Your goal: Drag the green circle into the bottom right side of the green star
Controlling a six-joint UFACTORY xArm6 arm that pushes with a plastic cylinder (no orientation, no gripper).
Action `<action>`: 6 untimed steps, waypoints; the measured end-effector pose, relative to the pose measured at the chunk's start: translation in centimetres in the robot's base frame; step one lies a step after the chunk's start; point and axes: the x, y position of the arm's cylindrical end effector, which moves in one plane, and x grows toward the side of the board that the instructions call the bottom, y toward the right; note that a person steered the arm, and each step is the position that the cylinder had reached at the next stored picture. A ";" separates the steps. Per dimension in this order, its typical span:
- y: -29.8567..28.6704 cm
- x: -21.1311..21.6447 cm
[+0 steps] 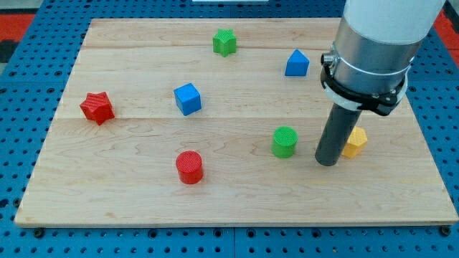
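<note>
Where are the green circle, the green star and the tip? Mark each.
green circle (285, 139): camera view, on its ribbed top face.
green star (224, 40): camera view, on its top face.
my tip (327, 162): camera view, on the rod's lower end.

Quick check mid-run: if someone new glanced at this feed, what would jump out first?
The big white-and-grey arm at the view's upper right, its dark rod ending in my tip, just right of the green circle and partly hiding a yellow block. Next, the green star near the view's top.
</note>
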 end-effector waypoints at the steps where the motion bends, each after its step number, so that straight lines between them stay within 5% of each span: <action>1: -2.2 0.0; 4: -4.4 -0.9; 6: -7.0 -6.1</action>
